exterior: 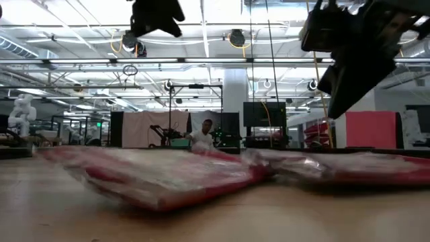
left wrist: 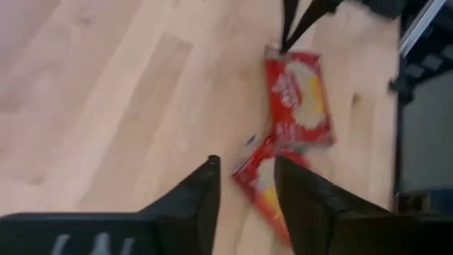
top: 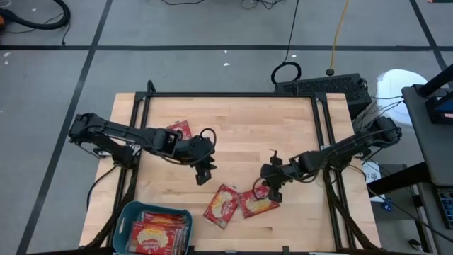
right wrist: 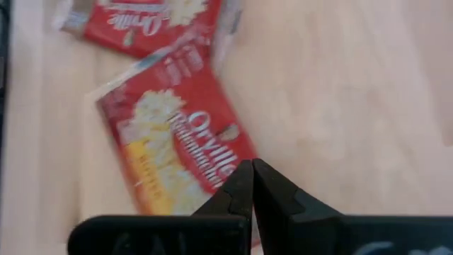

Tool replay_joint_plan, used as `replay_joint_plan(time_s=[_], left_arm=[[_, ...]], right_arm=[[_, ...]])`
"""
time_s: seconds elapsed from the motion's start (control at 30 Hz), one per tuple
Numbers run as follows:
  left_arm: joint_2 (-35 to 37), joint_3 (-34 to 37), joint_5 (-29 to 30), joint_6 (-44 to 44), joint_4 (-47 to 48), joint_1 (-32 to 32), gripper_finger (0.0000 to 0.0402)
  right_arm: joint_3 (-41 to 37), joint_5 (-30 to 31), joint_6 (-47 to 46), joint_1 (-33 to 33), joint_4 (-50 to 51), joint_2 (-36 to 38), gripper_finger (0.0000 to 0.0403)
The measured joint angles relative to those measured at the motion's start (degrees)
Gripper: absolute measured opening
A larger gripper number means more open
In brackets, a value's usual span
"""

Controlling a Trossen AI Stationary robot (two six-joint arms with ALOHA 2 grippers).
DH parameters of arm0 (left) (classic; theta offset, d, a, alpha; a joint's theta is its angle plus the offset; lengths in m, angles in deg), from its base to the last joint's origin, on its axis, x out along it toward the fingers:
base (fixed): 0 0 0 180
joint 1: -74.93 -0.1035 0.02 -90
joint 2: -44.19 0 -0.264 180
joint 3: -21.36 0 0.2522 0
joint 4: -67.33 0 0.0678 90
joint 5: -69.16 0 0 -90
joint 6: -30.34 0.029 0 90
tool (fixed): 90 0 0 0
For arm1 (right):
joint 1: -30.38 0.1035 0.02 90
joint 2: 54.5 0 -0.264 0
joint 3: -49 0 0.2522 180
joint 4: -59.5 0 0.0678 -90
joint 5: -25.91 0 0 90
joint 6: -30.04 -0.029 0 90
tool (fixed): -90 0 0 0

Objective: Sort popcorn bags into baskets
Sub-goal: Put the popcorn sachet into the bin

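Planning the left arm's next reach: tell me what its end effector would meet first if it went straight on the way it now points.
Most likely the nearer popcorn bag, lying just ahead of the left end effector on the table, with a second bag beyond it. Depth is uncertain; it hangs above the wood.

Flat red popcorn packets with yellow-cream popcorn picture and white lettering.

Two packets lying flat on the bare wooden tabletop near its front edge, right of centre: left packet (top: 222, 205) turned diagonally, right packet (top: 257, 203) just beside it with adjoining edges touching or overlapping. Same pair seen edge-on at table height (exterior: 168, 176), slightly puffed, wrappers glossy.

One packet (top: 180, 129) farther back on the left half of the table, well apart from the pair, partly covered.

Several more packets (top: 154, 234) stacked flat inside the teal-blue basket (top: 126, 214), a rectangular bin with rounded corners at the front-left corner of the table, standing upright and open-topped.
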Motion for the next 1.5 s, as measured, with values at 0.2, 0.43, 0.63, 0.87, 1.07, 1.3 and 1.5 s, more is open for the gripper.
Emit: replay_joint_plan(time_s=[0.2,0.43,0.63,0.87,1.07,1.3,1.5], left_arm=[[0.00,6.40,0.60,-10.79,-13.54,0.03,0.0200],[-0.50,10.47,4.04,-17.56,-18.96,0.02,0.0219],[-0.48,10.67,5.48,-20.69,-18.52,0.03,0.0207],[-0.48,10.67,7.17,-23.73,-18.51,0.20,0.0187],[-0.48,10.67,7.62,-25.95,-21.59,1.26,0.0171],[-0.48,10.67,8.93,-27.54,-21.47,3.38,0.0161],[-0.48,10.67,9.53,-27.61,-21.40,3.51,0.0161]], right_arm=[[0.00,2.46,8.56,-3.62,-0.92,0.00,0.0000],[0.00,0.84,17.69,-6.70,-2.71,0.18,0.0000],[-0.05,-9.61,19.86,-9.31,-0.57,0.68,0.0001],[-2.63,-15.08,25.75,-11.26,-5.26,0.68,0.0067],[-8.17,-26.51,24.89,-12.11,-9.94,0.68,0.0158],[-16.01,-22.90,27.10,-11.74,-17.55,0.68,0.0209],[-22.71,-22.71,28.12,-11.43,-29.17,-0.32,0.0187]])
